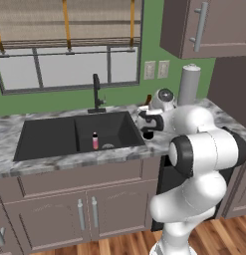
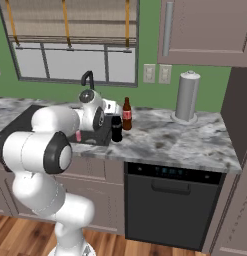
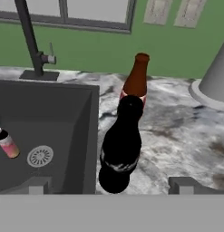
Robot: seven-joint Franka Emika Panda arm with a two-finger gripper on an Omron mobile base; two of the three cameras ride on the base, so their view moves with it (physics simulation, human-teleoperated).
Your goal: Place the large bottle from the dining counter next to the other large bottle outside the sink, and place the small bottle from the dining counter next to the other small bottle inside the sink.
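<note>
Jaws spread wide, gripping nothing — black bottle [image 3: 120,149] upright between them, brown bottle [image 3: 135,80] just behind.

My views evenly lit and flat, rendered, slightly soft and pixelated, no glare, faint shadows, no edge distortion

Marbled grey counter [image 2: 185,140] running below the window, with a dark double sink [image 1: 50,134] set into it. On the counter just right of the sink stand two large bottles: a black bottle [image 3: 120,149] near the front edge and a brown bottle [image 3: 136,77] just behind it, both upright. Further right, near the wall, stands a grey paper-towel roll [image 2: 187,95]. On the sink floor, a small pink bottle [image 1: 95,141] stands upright beside the drain [image 3: 40,156]. A black faucet [image 1: 96,94] rises from the counter behind the sink.
</note>
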